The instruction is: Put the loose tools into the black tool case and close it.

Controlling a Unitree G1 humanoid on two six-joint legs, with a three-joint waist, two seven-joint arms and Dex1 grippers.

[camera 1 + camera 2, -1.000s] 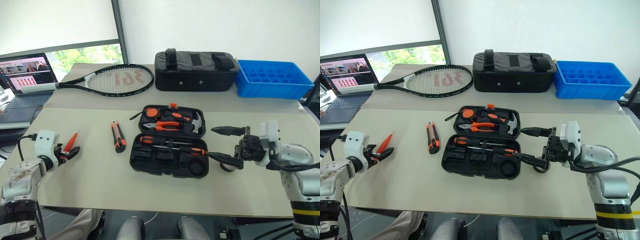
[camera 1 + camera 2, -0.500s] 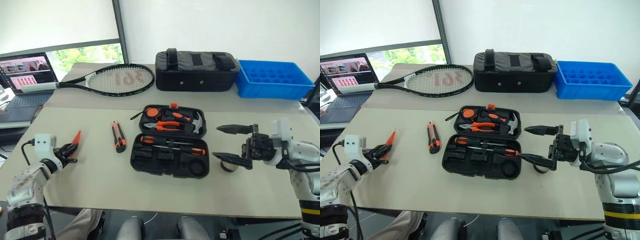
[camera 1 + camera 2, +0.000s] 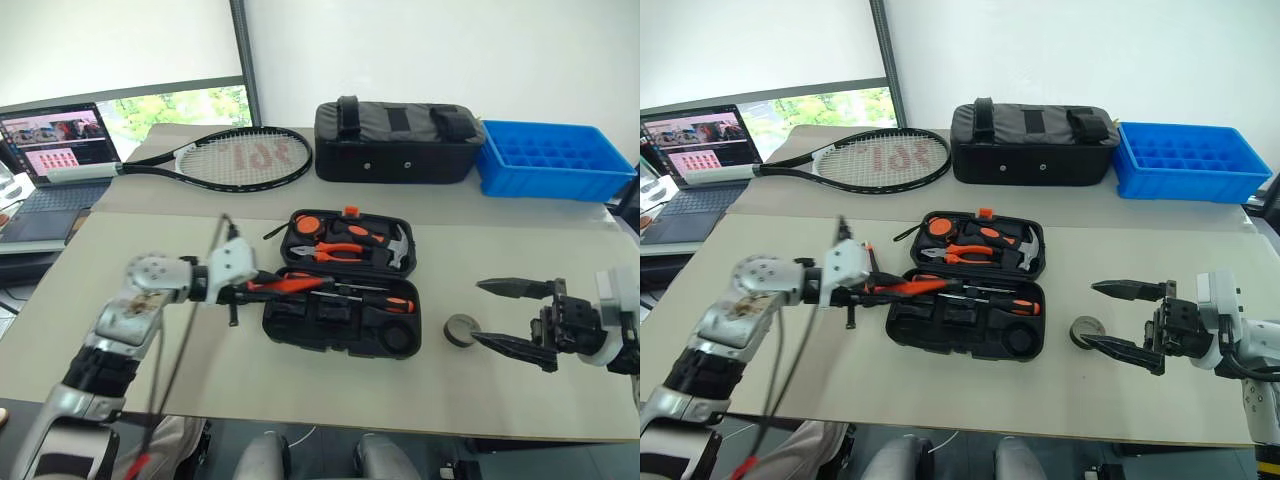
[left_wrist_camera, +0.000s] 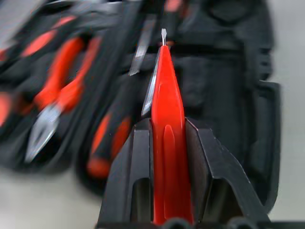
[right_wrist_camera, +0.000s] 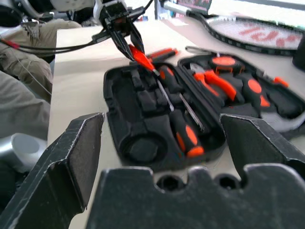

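Step in hand: stowing slim orange tool. Left pincer clamped on it, tip over near-left part of open black tool case. Right pincer wide, empty, right of case. Next: lower into free recess, release. Utility knife partly hidden.

A pale beige table fills the foreground, butted against a second tabletop of like colour running behind it. Beyond them rises a plain white wall, met on the left by a window with a lowered white roller blind, a dark grey frame post, and green foliage in daylight showing under the blind. The light is even and soft.
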